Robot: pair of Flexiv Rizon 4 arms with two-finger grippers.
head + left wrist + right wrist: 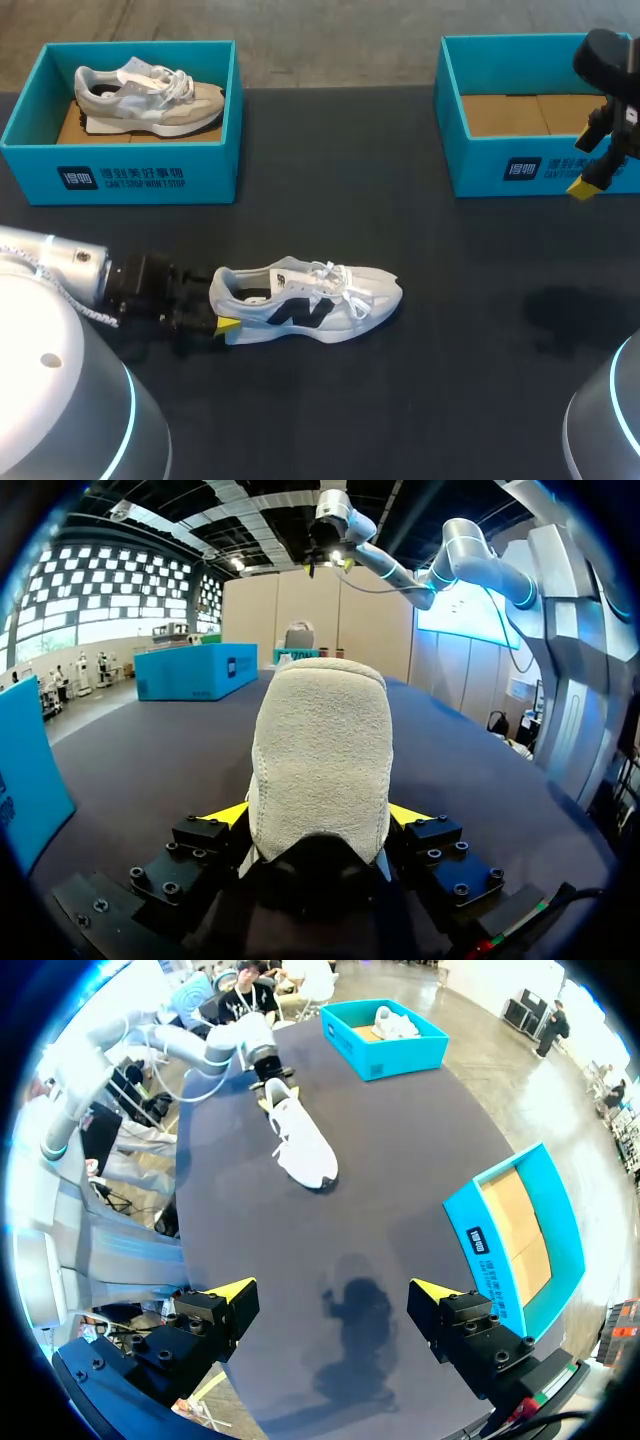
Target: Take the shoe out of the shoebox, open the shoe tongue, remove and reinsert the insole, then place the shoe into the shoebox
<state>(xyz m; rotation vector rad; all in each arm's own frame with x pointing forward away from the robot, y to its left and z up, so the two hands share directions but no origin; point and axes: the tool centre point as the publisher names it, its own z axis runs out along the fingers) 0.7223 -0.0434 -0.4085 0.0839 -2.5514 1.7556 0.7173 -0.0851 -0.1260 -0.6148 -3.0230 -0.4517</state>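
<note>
L gripper (320,815) pinching white sneaker (310,300) heel, tips half hidden | R gripper (335,1305) spread, near shoebox (480,165), box cut off

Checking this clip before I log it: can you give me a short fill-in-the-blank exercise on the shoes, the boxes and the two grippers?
1. The left gripper is ____ on the heel of the white shoe.
2. The right gripper hangs above the table with its fingers ____.
3. The left box holds a grey shoe; the right box is ____.

Missing words: shut; open; empty.
</note>
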